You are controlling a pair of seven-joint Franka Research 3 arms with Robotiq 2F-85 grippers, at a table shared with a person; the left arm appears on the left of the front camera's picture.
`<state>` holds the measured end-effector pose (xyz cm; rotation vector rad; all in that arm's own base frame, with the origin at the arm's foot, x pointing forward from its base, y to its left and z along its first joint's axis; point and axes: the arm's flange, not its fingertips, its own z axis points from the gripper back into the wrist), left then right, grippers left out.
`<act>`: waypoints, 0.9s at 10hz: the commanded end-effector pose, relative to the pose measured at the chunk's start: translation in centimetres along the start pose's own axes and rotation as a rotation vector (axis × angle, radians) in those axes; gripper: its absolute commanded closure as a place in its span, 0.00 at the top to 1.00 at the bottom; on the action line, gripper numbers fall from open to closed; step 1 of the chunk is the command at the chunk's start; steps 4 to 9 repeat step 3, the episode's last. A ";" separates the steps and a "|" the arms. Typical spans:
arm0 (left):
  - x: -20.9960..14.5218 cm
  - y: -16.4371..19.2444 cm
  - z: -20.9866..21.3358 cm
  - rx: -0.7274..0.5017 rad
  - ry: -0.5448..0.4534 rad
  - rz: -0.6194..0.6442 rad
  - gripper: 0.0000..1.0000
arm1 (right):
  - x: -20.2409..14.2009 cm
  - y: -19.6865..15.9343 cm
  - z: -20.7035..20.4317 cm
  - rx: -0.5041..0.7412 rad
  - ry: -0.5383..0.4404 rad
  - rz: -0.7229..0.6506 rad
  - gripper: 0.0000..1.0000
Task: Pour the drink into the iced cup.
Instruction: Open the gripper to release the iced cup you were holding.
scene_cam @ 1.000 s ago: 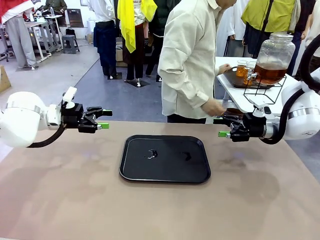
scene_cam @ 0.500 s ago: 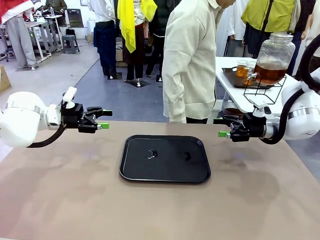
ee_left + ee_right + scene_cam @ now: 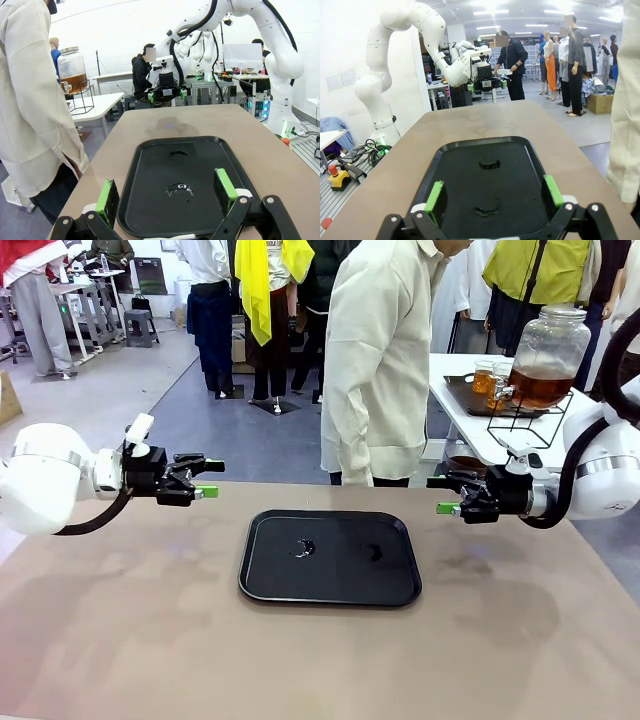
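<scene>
While both arms are hovering idle over the desk (image 3: pixel 120 640), nothing is sitting on the black tray (image 3: pixel 330 558) yet, so no cup is w/in reach. Left gripper (image 3: pixel 208 478) is hanging w/ jaws released, holding nothing; right gripper (image 3: pixel 446 494) likewise, jaws spread wide & empty. Tray is lying between the 2, w/ a few wet-looking smears glinting on it.

The drink (image 3: pixel 538 388) is sitting in the big glass jar (image 3: pixel 548 352) on a wire stand, on the white side table (image 3: pixel 470 415) beyond the person (image 3: pixel 375 360), well apart from both grippers. 2 small cups (image 3: pixel 490 378) of it are standing on a dark tray next to the jar.

Risks, as I'm judging them:
- Person is standing just beside the right arm, so any sudden reach is risking a bump on a hand or sleeve.
- Wet tray: a cup set there could be sliding when gripped.
- Thin clear cup + hard squeeze = crushing or spilling.

Vs 1 s ago: person's hand was reaching low near the right gripper; now it's pulled back & the person is turning toward the side table. Neither arm is moving, jaws staying wide.
</scene>
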<state>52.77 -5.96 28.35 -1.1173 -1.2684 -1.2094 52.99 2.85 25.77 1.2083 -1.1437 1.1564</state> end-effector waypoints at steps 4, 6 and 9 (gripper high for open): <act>0.1 0.0 0.0 -0.003 -0.004 -0.002 1.00 | 0.2 -0.1 -0.1 0.003 0.000 0.003 1.00; 0.1 0.0 0.0 -0.003 -0.004 -0.002 1.00 | 0.2 -0.1 -0.1 0.003 0.000 0.003 1.00; 0.1 0.0 0.0 -0.003 -0.004 -0.002 1.00 | 0.2 -0.1 -0.1 0.003 0.000 0.003 1.00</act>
